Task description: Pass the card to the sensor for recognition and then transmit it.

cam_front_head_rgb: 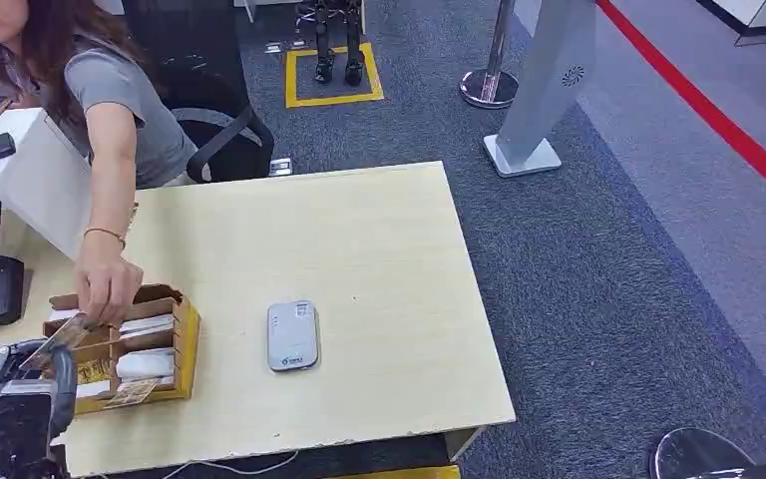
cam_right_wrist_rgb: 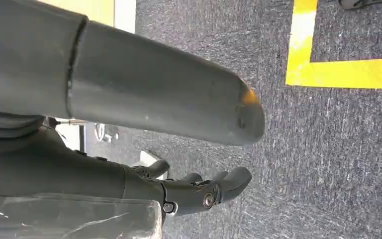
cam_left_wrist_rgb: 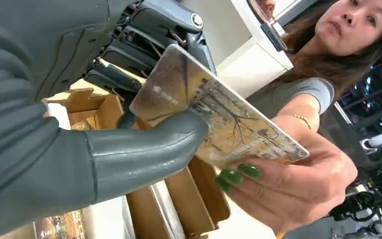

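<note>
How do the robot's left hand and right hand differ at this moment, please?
The left hand pinches a printed card between its thumb and fingers, while the right hand holds nothing, its fingers apart. The left hand is up at the table beside the wooden card box, meeting a person's hand that also grips the card; the right hand hangs over grey carpet. Both have a thick grey thumb and darker fingers.
</note>
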